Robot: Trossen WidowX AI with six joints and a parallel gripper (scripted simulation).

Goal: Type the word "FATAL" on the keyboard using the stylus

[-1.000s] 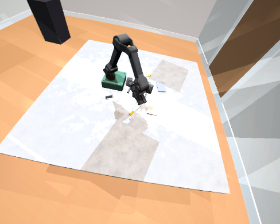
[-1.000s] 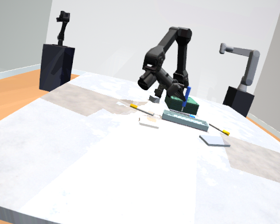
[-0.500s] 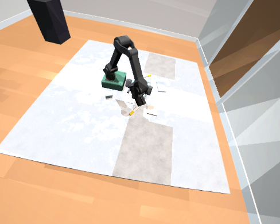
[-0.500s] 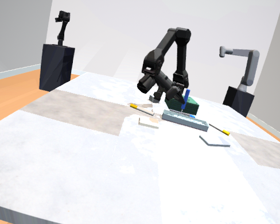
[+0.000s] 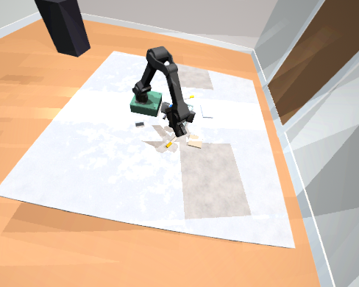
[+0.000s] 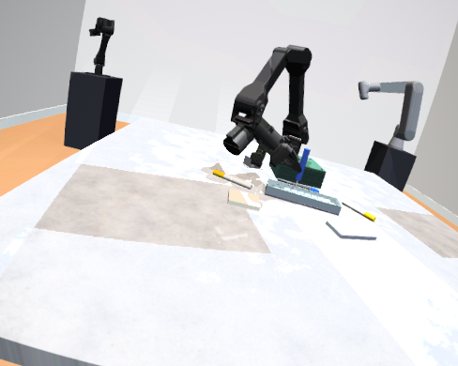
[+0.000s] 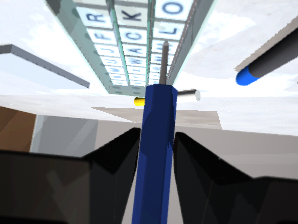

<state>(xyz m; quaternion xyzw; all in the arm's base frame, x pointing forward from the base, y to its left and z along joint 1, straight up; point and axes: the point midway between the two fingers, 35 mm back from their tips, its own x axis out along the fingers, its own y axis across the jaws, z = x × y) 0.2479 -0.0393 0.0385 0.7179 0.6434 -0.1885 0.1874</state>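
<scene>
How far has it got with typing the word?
The tool grips the blue stylus, its tip over the keyboard, near the L key. So picking up looks done, and typing seems in hand. Nothing shows which letters are entered, so I can't say what's left.

White tabletop [image 5: 135, 165] [image 6: 173, 291], grey patches; exterior view, clock face centred on keyboard [image 6: 304, 196] [image 7: 107, 50]: yellow-tipped rod [image 6: 232, 179], approx. 10 o'clock; beige block [image 6: 244, 199], approx. 9; flat grey-edged slab [image 6: 351, 231], approx. 4; second yellow-tipped rod [image 6: 360, 212], approx. 3; green base block [image 6: 315, 174], approx. 12, behind kbd.
</scene>
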